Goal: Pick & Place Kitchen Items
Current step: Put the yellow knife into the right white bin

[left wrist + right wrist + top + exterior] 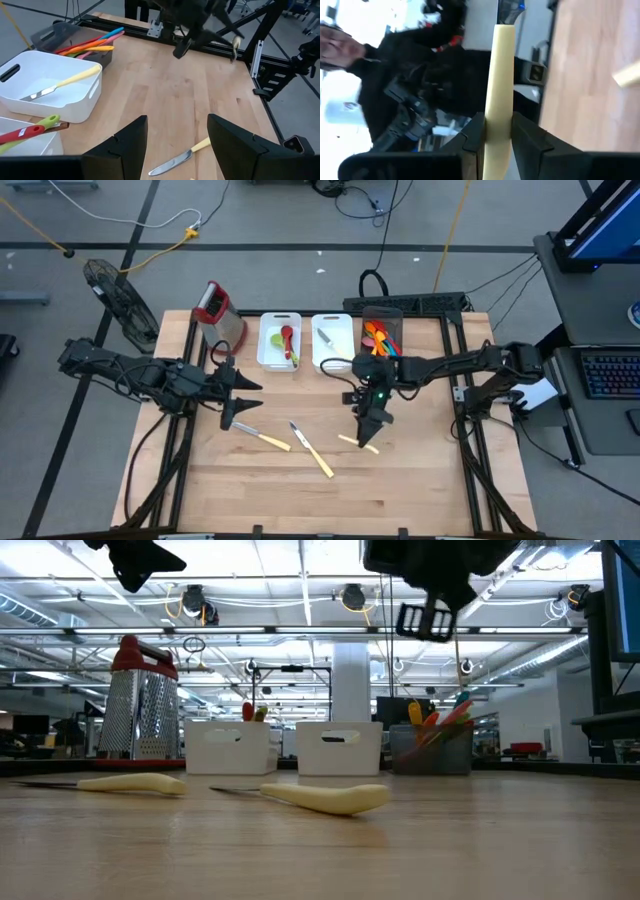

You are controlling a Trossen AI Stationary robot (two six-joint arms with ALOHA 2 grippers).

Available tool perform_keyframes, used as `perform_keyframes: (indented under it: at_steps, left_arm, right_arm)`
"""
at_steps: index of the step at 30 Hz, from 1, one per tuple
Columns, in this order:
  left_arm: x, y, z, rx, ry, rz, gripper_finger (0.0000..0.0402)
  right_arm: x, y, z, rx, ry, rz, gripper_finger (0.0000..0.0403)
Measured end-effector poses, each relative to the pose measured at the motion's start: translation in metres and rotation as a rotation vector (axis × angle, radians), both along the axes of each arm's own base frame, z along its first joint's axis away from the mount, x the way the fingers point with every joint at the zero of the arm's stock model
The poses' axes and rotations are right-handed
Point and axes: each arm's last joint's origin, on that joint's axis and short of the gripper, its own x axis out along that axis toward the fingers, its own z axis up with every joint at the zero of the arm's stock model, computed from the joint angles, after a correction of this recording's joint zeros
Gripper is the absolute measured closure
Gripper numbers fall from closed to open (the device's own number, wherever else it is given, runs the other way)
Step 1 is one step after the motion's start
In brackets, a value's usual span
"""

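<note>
Yellow-handled utensil held above the counter by the right arm.

The yellow-handled utensil (498, 95) is pinched between the right gripper (371, 430) fingers, above the wooden counter (420, 490). Two yellow-handled knives (262, 438) lie on the counter between the arms. The left gripper (240, 400), fingers spread, hangs near the box grater (218, 315).

Two yellow-handled knives (262, 439) (313, 451) lie on the table; a third (499, 90) hangs lifted, clamped.

Pale-yellow-handled knives (262, 438) on the light wood bench (250, 490); 2 white bins (279, 340); red-topped grater (217, 315); dark bin (382, 320).
</note>
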Motion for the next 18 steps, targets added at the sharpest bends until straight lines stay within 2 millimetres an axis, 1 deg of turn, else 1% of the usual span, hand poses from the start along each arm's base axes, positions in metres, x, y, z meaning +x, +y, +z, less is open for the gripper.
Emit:
perform_keyframes:
  at_steps: [3,9,14,18]
  left_arm:
    - [0.000,0.000,0.000,-0.002,0.001,-0.004,0.0190]
    - [0.000,0.000,0.000,-0.002,0.000,-0.005,0.0190]
    - [0.000,0.000,0.000,0.004,0.001,-0.007,0.0190]
    - [0.000,0.000,0.000,0.004,0.001,-0.007,0.0190]
  right_arm:
    - [0.005,-0.003,0.011,0.048,-0.014,-0.035,0.0342]
    - [0.013,-0.018,0.026,0.143,0.069,-0.233,0.0342]
    - [0.015,-0.037,0.028,0.221,0.167,-0.415,0.0342]
    - [0.013,-0.060,0.028,0.296,0.260,-0.550,0.0342]
